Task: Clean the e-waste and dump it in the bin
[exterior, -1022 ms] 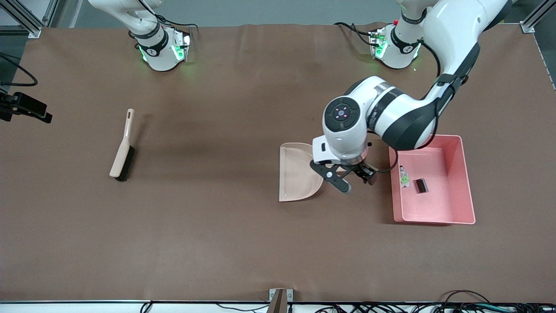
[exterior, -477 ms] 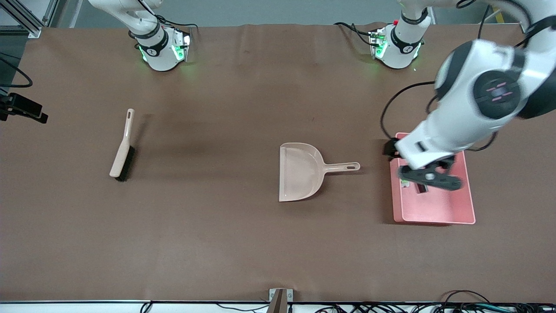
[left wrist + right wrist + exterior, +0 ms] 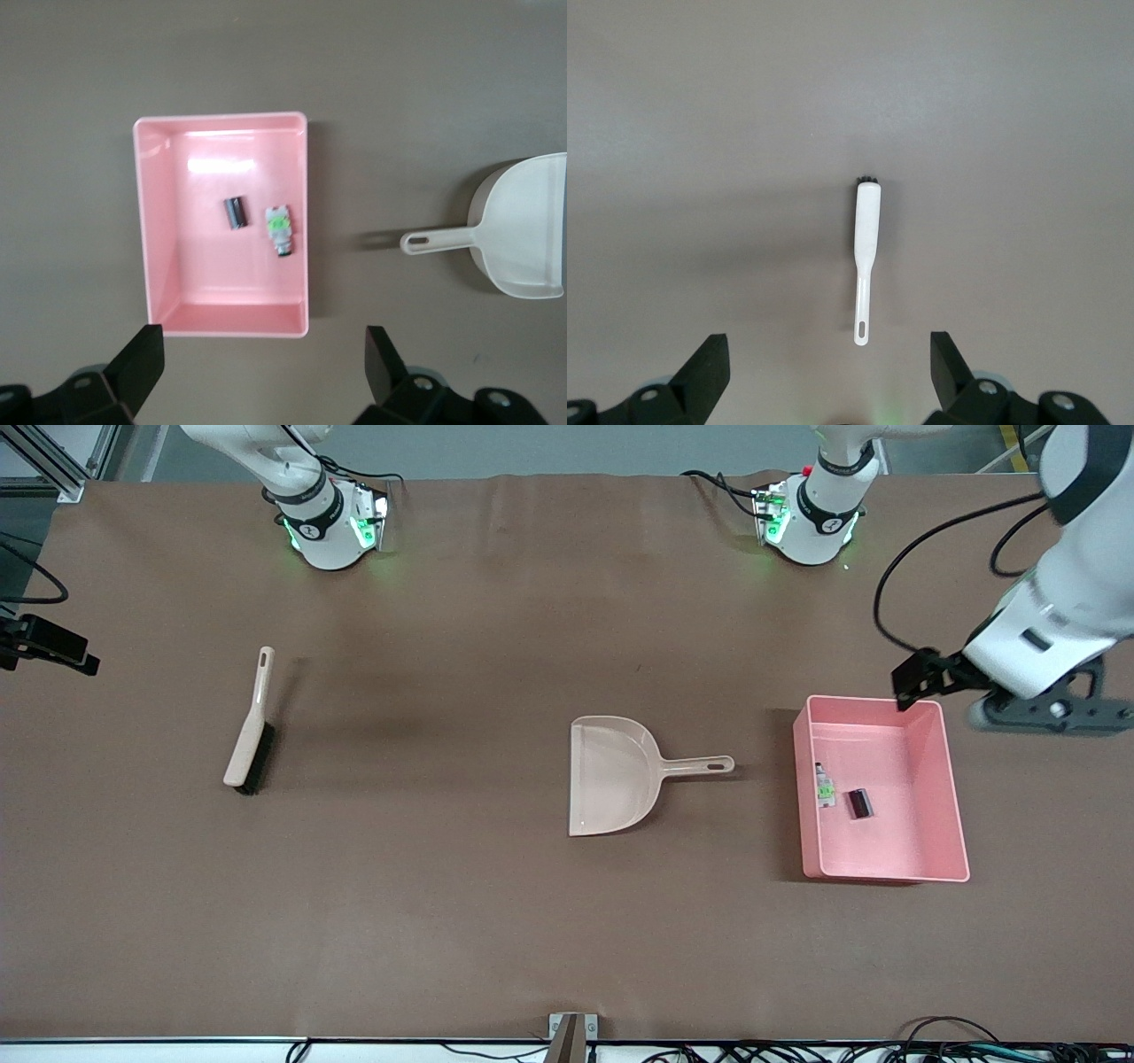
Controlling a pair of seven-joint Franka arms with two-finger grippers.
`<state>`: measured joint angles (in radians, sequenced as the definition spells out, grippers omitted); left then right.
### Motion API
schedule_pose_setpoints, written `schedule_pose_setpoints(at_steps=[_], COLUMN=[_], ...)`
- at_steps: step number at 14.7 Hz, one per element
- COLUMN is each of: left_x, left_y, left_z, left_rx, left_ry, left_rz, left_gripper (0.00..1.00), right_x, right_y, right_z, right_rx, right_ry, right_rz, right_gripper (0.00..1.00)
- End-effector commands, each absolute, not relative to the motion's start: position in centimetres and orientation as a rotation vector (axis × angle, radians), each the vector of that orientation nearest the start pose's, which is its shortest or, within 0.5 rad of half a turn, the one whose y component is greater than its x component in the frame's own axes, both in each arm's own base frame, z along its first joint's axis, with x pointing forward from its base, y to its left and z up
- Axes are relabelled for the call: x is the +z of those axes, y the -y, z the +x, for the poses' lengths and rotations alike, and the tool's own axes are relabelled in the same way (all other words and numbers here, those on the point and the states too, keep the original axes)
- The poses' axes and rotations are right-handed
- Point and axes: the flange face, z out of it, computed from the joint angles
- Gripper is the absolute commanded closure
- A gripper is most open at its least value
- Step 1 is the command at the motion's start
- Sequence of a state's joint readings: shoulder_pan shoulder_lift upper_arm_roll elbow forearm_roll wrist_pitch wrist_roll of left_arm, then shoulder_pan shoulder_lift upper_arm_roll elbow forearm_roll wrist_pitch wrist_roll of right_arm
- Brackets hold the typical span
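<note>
E-waste is lying in the bin (image 3: 952, 797) (image 3: 155, 266): I'm seeing the white-grey part (image 3: 824, 784) (image 3: 279, 228) just beside the dark block (image 3: 858, 803) (image 3: 234, 213), apart, on the floor. My left gripper (image 3: 1045, 713) (image 3: 266, 367) is hanging over the bench at the left arm's end, beside the bin, fingers spread wide and holding nothing. The dustpan (image 3: 611, 775) (image 3: 523, 230) is resting near the bin, toward the right arm's end. My right gripper (image 3: 828, 367) is waiting wide open, empty, above the brush (image 3: 250, 726) (image 3: 866, 257).
</note>
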<state>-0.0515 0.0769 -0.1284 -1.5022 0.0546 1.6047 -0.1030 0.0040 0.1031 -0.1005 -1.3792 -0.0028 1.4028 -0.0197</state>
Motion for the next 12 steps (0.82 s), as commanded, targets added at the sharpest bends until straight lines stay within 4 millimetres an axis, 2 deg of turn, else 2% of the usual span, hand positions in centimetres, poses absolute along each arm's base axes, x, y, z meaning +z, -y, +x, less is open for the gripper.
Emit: schedule_pose_setpoints(at_steps=[1,6,12], left_x=[62.4,63.8,64.2], left_y=[7.1,4.7,5.5], left_z=[52.7,49.0,48.3], left_rx=[-0.028,-0.048,-0.037], left_ry=[-0.115,-0.036,-0.059], left_rz=[-3.107,-3.129,-3.140], left_gripper=[0.00,0.00,0.00], right_x=[64.1,64.2,64.1], right_y=[5.3,5.1,5.1], right_z=[56.4,56.4,56.4], right_rx=[0.133,0.130,0.130], right_ry=[-0.140,-0.132,-0.134], right_rz=[-3.160,-3.161,-3.159], right_gripper=[0.00,0.00,0.00])
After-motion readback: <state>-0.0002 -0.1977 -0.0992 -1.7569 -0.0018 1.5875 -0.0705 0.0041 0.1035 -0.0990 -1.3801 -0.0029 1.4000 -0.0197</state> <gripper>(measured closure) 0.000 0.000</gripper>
